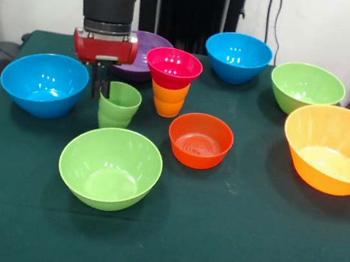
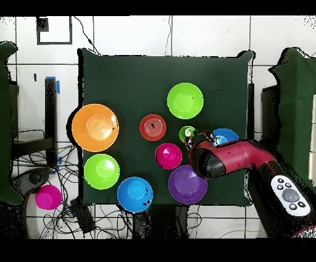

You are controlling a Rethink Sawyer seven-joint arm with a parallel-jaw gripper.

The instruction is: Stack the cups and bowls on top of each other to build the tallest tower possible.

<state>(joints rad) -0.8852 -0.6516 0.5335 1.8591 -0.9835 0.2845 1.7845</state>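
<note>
The light green cup (image 1: 120, 106) (image 2: 187, 133) stands upright on the table. My gripper (image 1: 101, 83) pinches its left rim, one finger outside the wall and one inside. The small magenta bowl (image 1: 173, 67) (image 2: 168, 156) sits on the orange cup (image 1: 169, 99), just right of the green cup. The orange-red bowl (image 1: 200, 140) and a green bowl (image 1: 110, 167) lie in front. The purple bowl (image 1: 151, 44) is behind my gripper. In the overhead view the gripper shows at the green cup's rim.
Blue bowls sit at the left (image 1: 43, 83) and the back (image 1: 237, 56). A green bowl (image 1: 306, 87) and the large orange bowl (image 1: 335, 148) are at the right. A magenta round thing (image 2: 47, 196) lies off the table.
</note>
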